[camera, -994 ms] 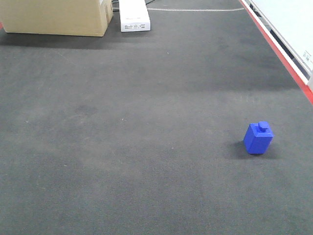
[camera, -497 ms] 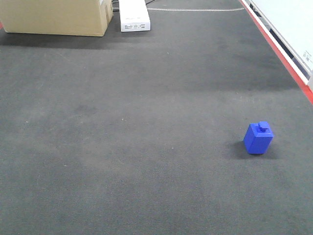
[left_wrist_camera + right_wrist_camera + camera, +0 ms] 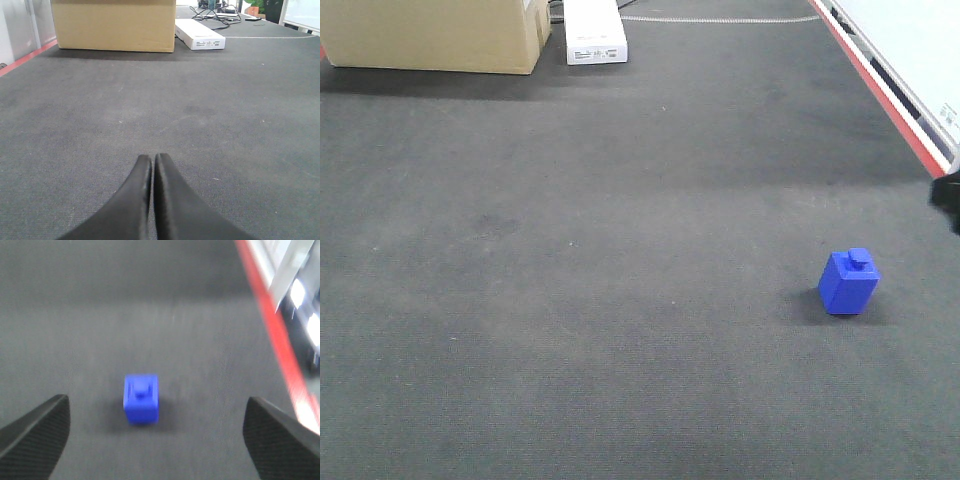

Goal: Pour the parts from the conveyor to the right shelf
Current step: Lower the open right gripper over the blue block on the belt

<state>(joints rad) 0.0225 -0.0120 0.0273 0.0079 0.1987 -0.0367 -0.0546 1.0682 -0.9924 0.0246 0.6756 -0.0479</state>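
Stretching away from you lay the dark conveyor (image 3: 570, 200), a cardboard box (image 3: 430, 35) at its far left. Your left gripper (image 3: 151, 165) had its fingers pressed together; your right gripper (image 3: 156, 402) held them wide apart. The blue part (image 3: 849, 283) sat upright, near right.

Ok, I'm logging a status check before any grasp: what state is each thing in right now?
blue block: upright on the conveyor, knob up, not gripped.
left gripper: shut, empty, low over the conveyor.
right gripper: open wide, empty, facing the block.
cardboard box: standing at the far end, top out of view.
white carton: lying flat, closed.
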